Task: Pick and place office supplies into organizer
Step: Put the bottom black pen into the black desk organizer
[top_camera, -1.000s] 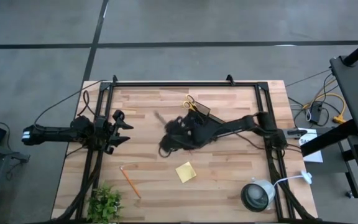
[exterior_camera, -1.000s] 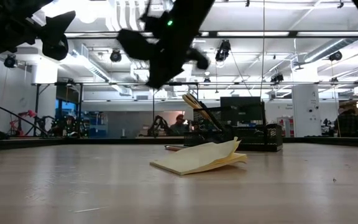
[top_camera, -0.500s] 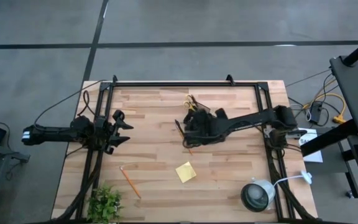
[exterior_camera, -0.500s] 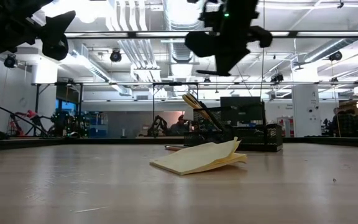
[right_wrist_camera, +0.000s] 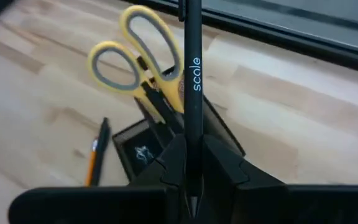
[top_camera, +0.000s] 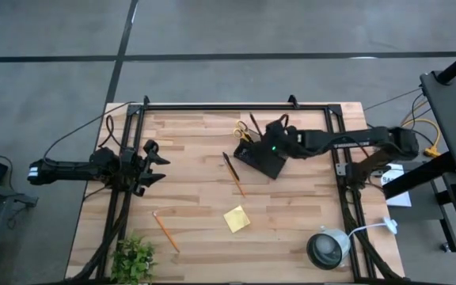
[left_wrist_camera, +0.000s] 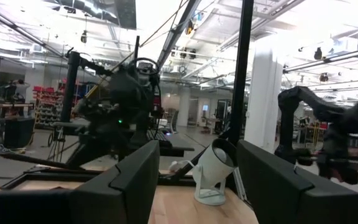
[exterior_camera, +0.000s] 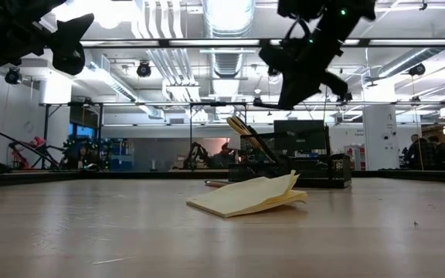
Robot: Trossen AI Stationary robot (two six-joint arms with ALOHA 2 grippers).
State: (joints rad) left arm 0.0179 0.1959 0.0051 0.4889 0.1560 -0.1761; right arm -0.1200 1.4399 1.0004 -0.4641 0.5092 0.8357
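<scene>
Above the organizer point(top_camera: 261, 157), right tool point(right_wrist_camera: 192, 163) pinching a black pen point(right_wrist_camera: 192, 93), visible overhead, left tool's point(top_camera: 155, 165) grip unclear.

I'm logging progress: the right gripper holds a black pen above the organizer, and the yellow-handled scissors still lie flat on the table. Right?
Not quite. The right wrist view shows the yellow-handled scissors already standing in the organizer. The right gripper does hold a black pen above it.

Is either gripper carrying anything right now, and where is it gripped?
The right gripper pinches a thin black pen near one end, above the organizer. The left gripper holds nothing.
</scene>
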